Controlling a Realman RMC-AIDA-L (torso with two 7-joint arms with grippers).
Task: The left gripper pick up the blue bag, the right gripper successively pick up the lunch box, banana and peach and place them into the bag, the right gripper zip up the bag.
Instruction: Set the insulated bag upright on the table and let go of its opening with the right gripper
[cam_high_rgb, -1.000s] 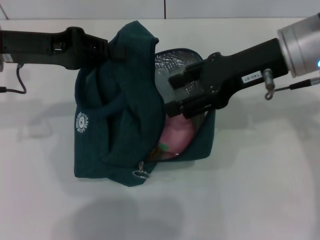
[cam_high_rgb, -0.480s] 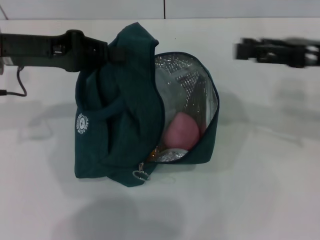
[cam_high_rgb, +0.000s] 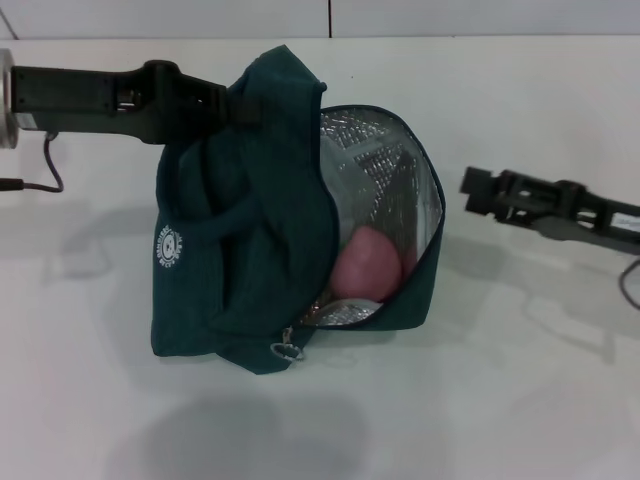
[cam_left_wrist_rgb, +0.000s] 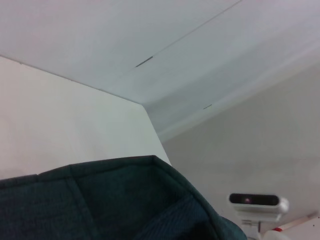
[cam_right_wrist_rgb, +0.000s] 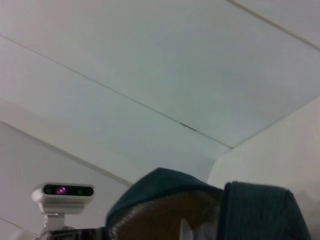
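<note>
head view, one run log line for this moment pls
left gripper: holding blue bag at top | right gripper: beside bag, apart | peach: inside open bag | zip: not closed

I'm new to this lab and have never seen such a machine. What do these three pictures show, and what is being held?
It is a two-armed robot. The head view looks down on a white table; the other two come from cameras on its wrists. The left gripper holds the blue bag up by its top fabric. The bag gapes open, showing silver lining and the pink peach inside. The right gripper hangs beside the bag, holding nothing. The wrist views show mostly wall and ceiling above the bag's edge.
</note>
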